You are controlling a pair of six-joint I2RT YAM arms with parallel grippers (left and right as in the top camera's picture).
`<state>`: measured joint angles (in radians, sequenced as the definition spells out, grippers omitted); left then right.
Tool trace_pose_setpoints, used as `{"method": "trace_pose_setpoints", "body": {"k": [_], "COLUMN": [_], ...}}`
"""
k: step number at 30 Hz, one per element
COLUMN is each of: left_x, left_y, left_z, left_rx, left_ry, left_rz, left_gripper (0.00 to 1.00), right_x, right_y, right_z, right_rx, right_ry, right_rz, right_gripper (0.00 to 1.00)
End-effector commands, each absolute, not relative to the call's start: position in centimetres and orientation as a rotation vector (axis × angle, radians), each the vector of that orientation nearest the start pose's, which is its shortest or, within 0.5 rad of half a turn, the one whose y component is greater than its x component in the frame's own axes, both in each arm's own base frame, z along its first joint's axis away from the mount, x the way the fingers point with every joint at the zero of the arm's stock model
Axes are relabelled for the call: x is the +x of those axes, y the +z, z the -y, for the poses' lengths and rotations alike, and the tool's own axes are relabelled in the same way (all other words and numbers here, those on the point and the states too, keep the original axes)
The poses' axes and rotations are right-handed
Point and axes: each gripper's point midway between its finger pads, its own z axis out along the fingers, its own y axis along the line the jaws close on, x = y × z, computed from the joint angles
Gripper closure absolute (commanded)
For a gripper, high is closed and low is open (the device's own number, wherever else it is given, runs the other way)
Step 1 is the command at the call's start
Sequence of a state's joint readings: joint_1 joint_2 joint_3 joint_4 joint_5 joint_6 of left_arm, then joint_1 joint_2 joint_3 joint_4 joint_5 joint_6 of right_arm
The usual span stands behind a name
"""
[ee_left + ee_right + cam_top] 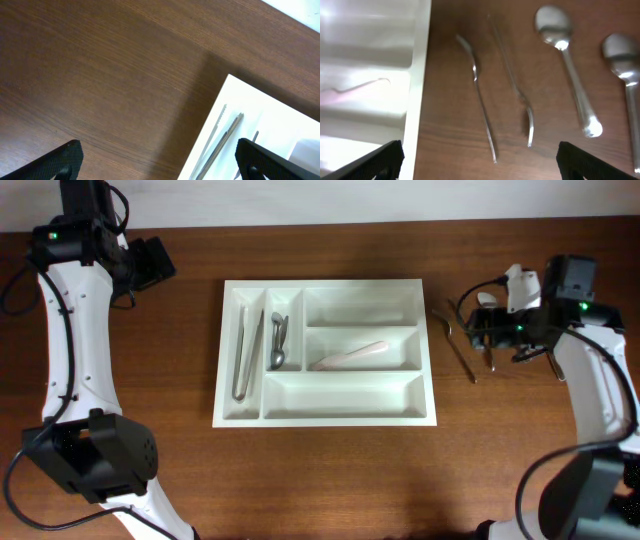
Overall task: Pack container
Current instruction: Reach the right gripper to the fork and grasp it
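The white five-compartment container (228,330) lies mid-table. Its narrow compartments hold metal knives (247,352) and small cutlery (278,343); the middle wide one holds a pale pink utensil (348,356). My right gripper (480,330) is open and empty above loose cutlery right of the container. The right wrist view shows two forks (477,95) (517,90) and two spoons (567,65) (625,75) on the wood beyond the open jaws (480,160), with the container's wall (417,75) at left. My left gripper (155,262) is open and empty, far left of the container.
The left wrist view shows bare wood between the open jaws (160,160), the container's corner (235,100) and the knives (222,137). The table's far edge meets a white wall (320,200).
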<state>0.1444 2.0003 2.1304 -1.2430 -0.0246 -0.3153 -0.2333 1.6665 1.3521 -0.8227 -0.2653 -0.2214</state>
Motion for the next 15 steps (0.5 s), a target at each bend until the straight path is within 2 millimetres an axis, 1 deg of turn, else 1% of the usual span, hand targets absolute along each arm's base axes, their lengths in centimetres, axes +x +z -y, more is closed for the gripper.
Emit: {"method": "trace_pose_setpoints", "body": {"k": [1,4,8,11,13,15], "left_x": [47.0,47.0,47.0,47.0,47.0,47.0], "left_y": [23.0,23.0,23.0,23.0,23.0,23.0], "left_z": [-7.2,-7.2,-7.2,-7.2,-7.2,-7.2], "left_rx": [-0.627,-0.627,-0.627,-0.627,-0.627,-0.627], "left_ry": [-0.033,-0.033,-0.033,-0.033,-0.033,-0.033], "left_rz": [-2.594,-2.594,-2.594,-2.594,-2.594,-2.594], "left_gripper": [0.01,0.01,0.01,0.01,0.01,0.01], "right_x": [40.3,40.4,40.4,40.2,40.3,40.4], "right_y": [14.3,13.7,12.2,10.7,10.0,9.4], "right_z": [4.3,4.6,4.9,4.8,4.5,4.1], "right_rx": [-0.085,-0.081,-0.07,-0.062,-0.075,-0.134], "right_ry": [0.259,0.248,0.241,0.263,0.268,0.268], "right_rz": [-2.64,-2.654,-2.693,-2.735,-2.748,-2.757], "right_gripper": [0.06,0.18,0.26,0.37,0.39,0.39]}}
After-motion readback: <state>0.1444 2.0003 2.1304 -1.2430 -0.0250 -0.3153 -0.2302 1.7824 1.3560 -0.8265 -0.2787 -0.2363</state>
